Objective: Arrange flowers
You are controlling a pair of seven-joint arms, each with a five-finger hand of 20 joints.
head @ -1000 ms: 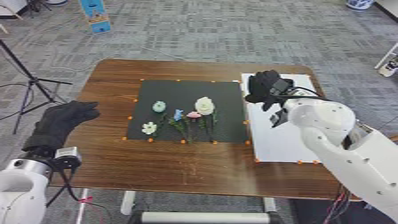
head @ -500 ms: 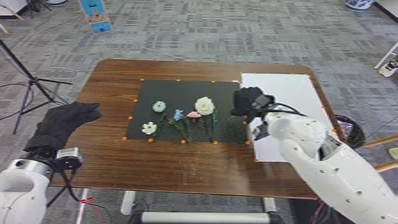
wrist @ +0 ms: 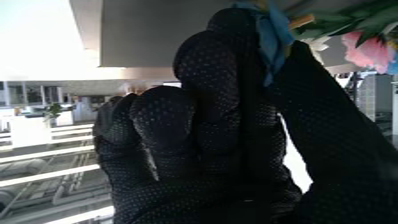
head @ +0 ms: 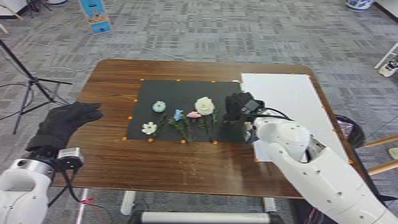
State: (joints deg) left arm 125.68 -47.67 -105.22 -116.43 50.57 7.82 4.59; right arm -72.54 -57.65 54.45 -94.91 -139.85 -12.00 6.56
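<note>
My right hand [head: 238, 106] is over the right edge of the black mat [head: 178, 86], right of the large white flower [head: 204, 106]. Beside that flower are a pink flower [head: 194, 114] and a blue one [head: 179, 115]; a pale blue one [head: 159, 106] and a small white one [head: 149, 128] lie farther left. In the right wrist view my right hand [wrist: 231, 175] is shut, with a blue strip [wrist: 275, 37] between thumb and fingers; what it is, I cannot tell. A pink flower [wrist: 366, 50] shows beyond the thumb. My left hand [head: 64, 120] is nearly shut at the table's left edge.
A white sheet [head: 289, 97] lies right of the mat, partly under my right arm. Small orange markers [head: 183, 141] run along the mat's edges. Bare brown wood of the table [head: 169, 165] stretches in front. A black tripod [head: 34, 80] stands on the floor at the left.
My right hand has moved left and a little nearer, from above the white sheet to the mat's right edge. The flowers and my left hand have stayed in place.
</note>
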